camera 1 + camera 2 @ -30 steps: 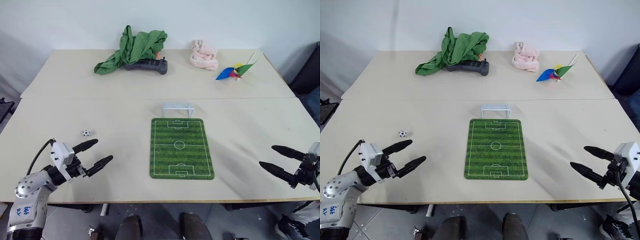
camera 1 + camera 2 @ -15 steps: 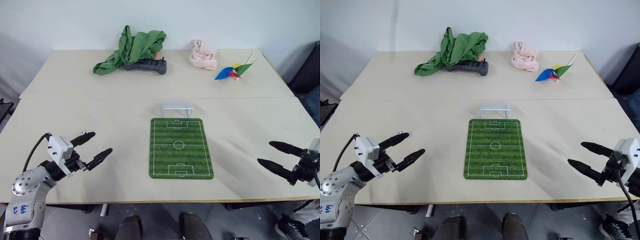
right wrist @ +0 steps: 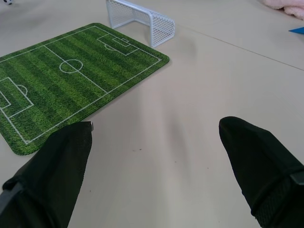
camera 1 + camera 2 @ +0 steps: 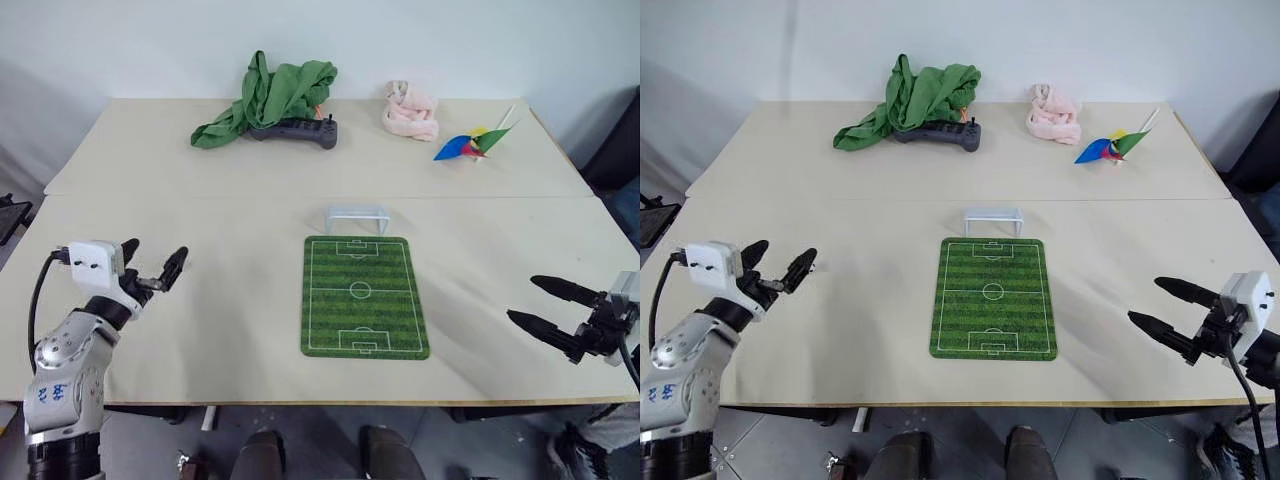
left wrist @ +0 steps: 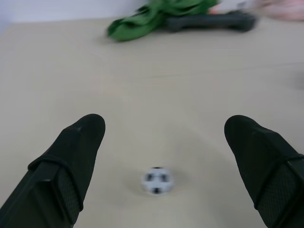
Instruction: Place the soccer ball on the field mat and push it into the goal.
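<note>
left gripper (image 4: 152,264) level near the table's left edge, fingers wide, soccer ball (image 5: 156,180) on the bare table between them in the left wrist view, right gripper (image 4: 548,312) spread wide, empty, field mat (image 4: 363,296) central, goal (image 4: 357,217) at its far end

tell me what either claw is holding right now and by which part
Nothing is held. Both the left claw and right claw are open; the soccer ball lies untouched on the table between the left fingers.

Green cloth (image 4: 265,95) draped over dark controller (image 4: 293,132), pink towel (image 4: 411,110) — colourful pinwheel (image 4: 470,144) beside it
</note>
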`<state>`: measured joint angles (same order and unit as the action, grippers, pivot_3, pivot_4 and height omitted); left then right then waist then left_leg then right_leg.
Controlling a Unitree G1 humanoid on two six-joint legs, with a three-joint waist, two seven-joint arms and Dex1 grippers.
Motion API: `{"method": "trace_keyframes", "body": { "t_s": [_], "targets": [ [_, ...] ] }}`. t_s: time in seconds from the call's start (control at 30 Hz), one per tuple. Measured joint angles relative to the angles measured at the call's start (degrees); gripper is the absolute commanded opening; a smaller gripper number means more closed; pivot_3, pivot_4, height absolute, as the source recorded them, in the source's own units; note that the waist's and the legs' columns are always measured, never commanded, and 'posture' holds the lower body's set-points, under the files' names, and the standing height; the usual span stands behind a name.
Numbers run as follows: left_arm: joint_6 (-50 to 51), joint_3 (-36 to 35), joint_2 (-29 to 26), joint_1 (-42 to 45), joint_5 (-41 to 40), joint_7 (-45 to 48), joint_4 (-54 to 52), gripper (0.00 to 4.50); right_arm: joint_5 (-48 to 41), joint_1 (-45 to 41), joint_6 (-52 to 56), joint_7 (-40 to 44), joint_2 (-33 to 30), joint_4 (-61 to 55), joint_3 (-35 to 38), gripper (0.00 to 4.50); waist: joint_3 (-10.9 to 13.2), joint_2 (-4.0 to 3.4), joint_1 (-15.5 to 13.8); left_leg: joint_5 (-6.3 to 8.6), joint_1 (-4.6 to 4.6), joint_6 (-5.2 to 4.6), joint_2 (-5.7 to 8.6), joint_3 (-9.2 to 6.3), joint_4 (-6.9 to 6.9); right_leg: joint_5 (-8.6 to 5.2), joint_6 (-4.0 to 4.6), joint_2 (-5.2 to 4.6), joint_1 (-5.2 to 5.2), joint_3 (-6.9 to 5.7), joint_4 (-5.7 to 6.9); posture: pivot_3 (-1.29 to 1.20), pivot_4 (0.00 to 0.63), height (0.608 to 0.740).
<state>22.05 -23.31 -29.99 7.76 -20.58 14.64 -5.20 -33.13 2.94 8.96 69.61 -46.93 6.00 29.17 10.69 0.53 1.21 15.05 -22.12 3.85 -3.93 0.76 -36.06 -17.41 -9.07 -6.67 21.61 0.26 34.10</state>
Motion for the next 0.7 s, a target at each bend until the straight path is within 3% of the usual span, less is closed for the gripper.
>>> {"method": "trace_keyframes", "body": {
  "t_s": [0.37,0.5,0.7],
  "targets": [
    [-0.9,5.2,-1.0,7.0,6.1,2.2,14.9,4.48,-0.1,2.3,0.1,0.0,0.1,-1.2,0.3,4.50,0.0,0.00,-0.6,0.03,0.00,0.06,0.00,0.02,0.01,0.00,-0.01,0.01,0.03,0.00,-0.03,0.00,0.150,0.740],
    [-1.2,6.1,-1.5,7.4,6.5,3.9,15.3,3.61,-0.1,2.6,0.2,0.0,0.1,-1.2,0.5,4.50,0.0,0.00,-1.1,0.02,0.00,0.07,0.00,0.03,0.01,0.01,-0.01,0.01,0.03,0.00,-0.03,0.00,0.150,0.740],
    [-0.1,6.5,-1.7,6.9,6.3,6.7,14.4,1.73,-0.1,2.8,0.4,0.0,-0.2,-1.2,0.6,4.50,0.0,-0.03,-0.9,0.03,0.04,0.08,0.00,0.04,0.06,0.01,0.00,0.01,0.03,0.00,-0.03,0.00,0.150,0.740]
  ]
}}
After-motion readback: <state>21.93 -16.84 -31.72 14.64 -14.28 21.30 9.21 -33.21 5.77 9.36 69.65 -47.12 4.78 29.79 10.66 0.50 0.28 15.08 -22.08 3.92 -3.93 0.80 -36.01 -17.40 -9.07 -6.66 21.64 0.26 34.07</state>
